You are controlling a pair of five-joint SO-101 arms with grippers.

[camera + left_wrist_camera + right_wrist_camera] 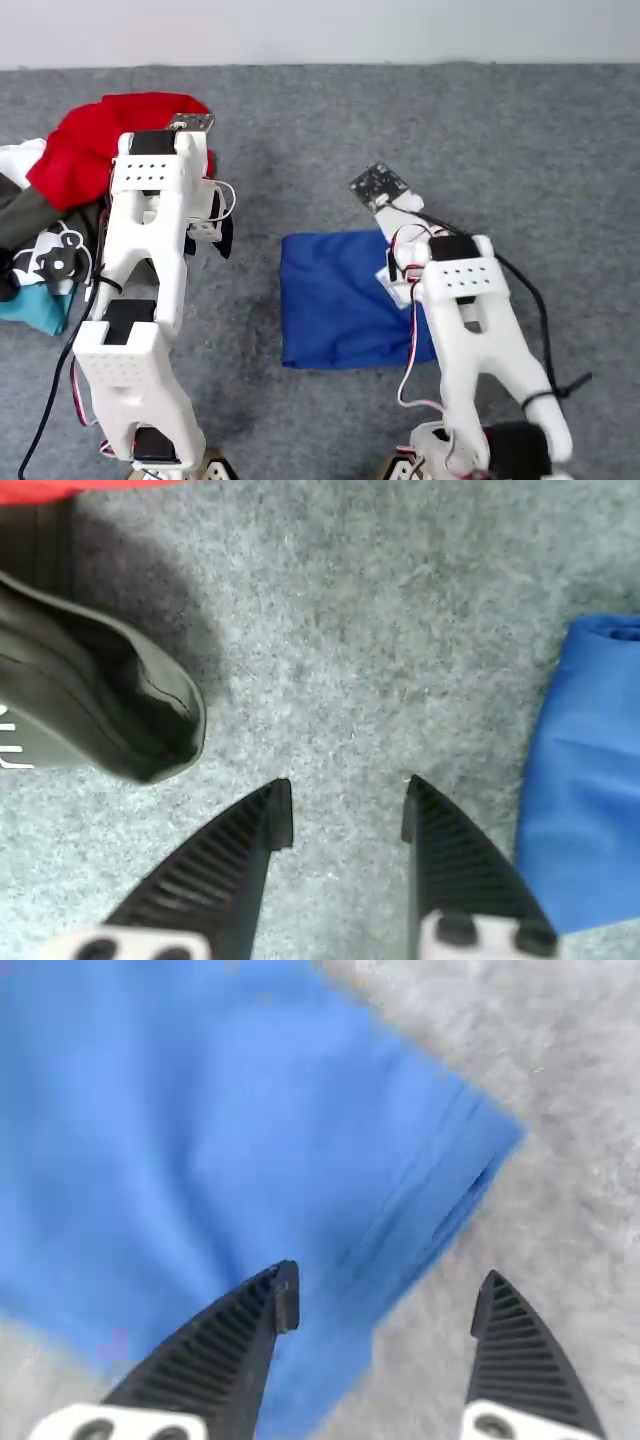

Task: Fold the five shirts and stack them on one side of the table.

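A folded blue shirt (335, 300) lies flat in the middle of the grey table. My right gripper (388, 1300) hangs open over that blue shirt (200, 1140), straddling its folded edge: one finger above the cloth, the other above the carpet. At the far left is a heap of unfolded shirts: a red one (95, 135), a dark olive one (30, 215) and a teal one with a black-and-white print (45, 290). My left gripper (347, 810) is open over bare carpet between the dark olive shirt (100, 710) and the blue shirt (590, 780), holding nothing.
Grey carpet (520, 140) covers the whole table, with open room at the back and right. A white wall runs along the far edge. A white piece of cloth (18, 160) sticks out of the heap at the left edge.
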